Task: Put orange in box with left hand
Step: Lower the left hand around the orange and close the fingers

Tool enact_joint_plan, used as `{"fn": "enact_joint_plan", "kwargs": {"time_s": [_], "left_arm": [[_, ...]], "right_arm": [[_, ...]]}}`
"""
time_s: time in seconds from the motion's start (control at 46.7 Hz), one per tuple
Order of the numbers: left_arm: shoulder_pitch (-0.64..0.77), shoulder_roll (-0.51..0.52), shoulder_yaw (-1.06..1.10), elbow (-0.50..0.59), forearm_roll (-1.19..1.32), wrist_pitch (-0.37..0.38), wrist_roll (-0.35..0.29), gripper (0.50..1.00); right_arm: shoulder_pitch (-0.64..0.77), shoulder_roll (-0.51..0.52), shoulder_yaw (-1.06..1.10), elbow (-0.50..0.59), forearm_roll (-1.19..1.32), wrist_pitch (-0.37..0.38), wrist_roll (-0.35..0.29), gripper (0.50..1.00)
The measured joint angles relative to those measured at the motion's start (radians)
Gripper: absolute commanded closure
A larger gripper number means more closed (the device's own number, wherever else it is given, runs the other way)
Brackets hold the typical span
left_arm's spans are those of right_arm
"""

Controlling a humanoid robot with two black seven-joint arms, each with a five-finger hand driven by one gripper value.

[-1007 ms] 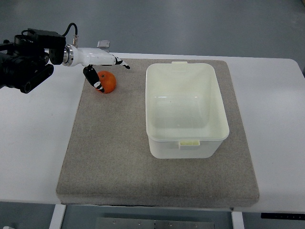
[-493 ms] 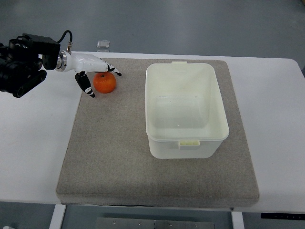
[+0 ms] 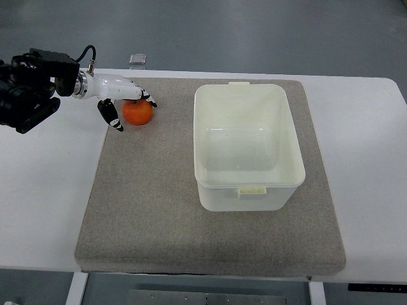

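The orange (image 3: 138, 113) lies on the grey mat (image 3: 159, 190) near its far left corner. My left hand (image 3: 134, 115), white with black fingertips, reaches in from the left edge and arches over the fruit. Its fingers (image 3: 147, 98) lie across the orange's top and far side. The thumb (image 3: 112, 118) hangs down on the left with a small gap to the fruit. The hand is open around the orange, which rests on the mat. The white plastic box (image 3: 248, 184) stands empty on the mat to the right. My right arm is out of view.
The mat covers the middle of a white table (image 3: 44, 190). A small metal object (image 3: 138, 60) sits at the table's far edge behind the hand. The black forearm and camera block (image 3: 28, 89) fill the upper left corner.
The left hand drew back to the left, then its fingers settled lower over the orange's top. The orange shifted slightly left.
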Motion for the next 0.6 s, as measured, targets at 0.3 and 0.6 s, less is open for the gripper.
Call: {"fn": "enact_joint_plan", "kwargs": {"time_s": [0.3, 0.6], "left_arm": [[0.001, -0.002, 0.001, 0.002, 0.001, 0.000, 0.000, 0.878], [-0.013, -0.005, 0.000, 0.013, -0.013, -0.004, 0.000, 1.000]], "right_arm": [[0.000, 0.000, 0.000, 0.000, 0.000, 0.000, 0.000, 0.574], [0.000, 0.000, 0.000, 0.000, 0.000, 0.001, 0.000, 0.574]]}}
